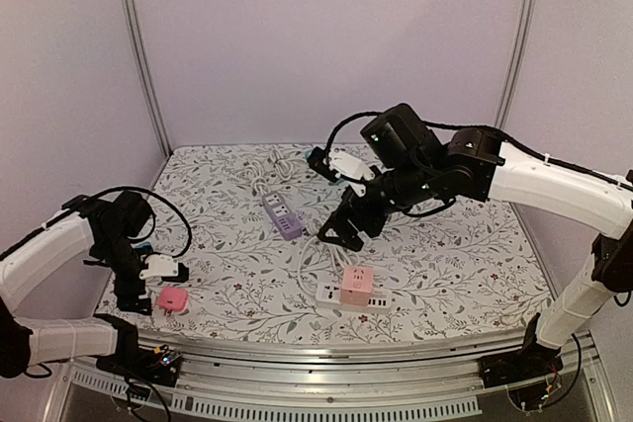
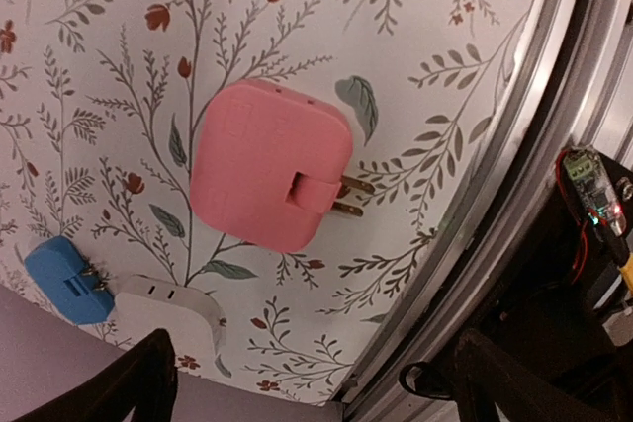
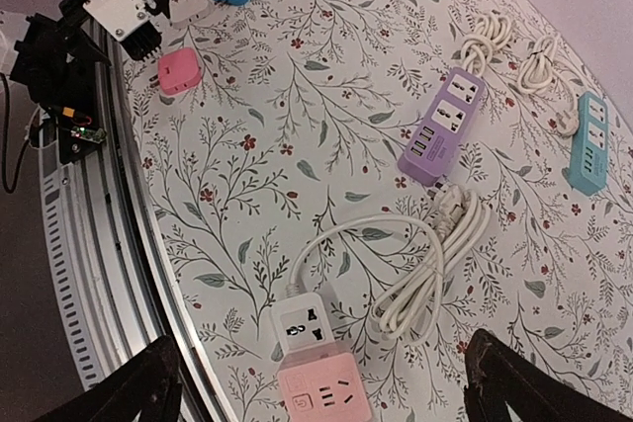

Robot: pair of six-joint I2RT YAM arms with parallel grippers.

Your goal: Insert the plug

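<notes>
A pink square plug (image 2: 269, 165) lies flat on the floral table, its two brass prongs (image 2: 352, 197) pointing toward the front rail. My left gripper (image 2: 316, 392) stands open just short of it, with nothing between its fingers; in the top view the left gripper (image 1: 135, 298) is right beside the plug (image 1: 173, 298) at the near left corner. My right gripper (image 3: 334, 397) hangs open above a pink and white power strip (image 3: 309, 328). From above, that gripper (image 1: 341, 236) sits mid-table, just behind the strip (image 1: 354, 289).
A blue plug (image 2: 64, 279) and a white adapter (image 2: 168, 313) lie just left of the pink plug. A purple strip (image 3: 441, 126), a teal strip (image 3: 590, 140) and coiled white cords (image 3: 440, 259) lie farther back. The metal front rail (image 2: 475, 205) runs right next to the plug.
</notes>
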